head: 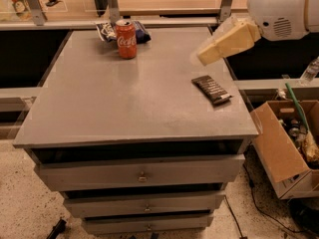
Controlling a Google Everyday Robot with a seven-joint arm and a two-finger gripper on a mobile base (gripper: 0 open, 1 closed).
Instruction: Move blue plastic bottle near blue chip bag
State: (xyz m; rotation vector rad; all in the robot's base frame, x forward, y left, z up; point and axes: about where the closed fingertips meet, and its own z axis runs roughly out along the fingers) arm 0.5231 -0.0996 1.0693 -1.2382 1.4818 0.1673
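Light: even, from overhead; faint sheen on tabletop [124, 98].
Shadows: deep beneath its front lip.
Blur: gripper [202, 57] smeared, upper right, above the right edge.

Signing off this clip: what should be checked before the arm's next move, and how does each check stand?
1. Target found: not ok, no blue plastic bottle shows on the table.
2. Goal found: ok, the blue chip bag lies at the far edge.
3. Goal access: not ok, the red soda can stands right in front of it.
4. Arm position: ok, the gripper hangs above the right side, beyond the brown bar wrapper.
5. Load in the gripper: cannot tell.
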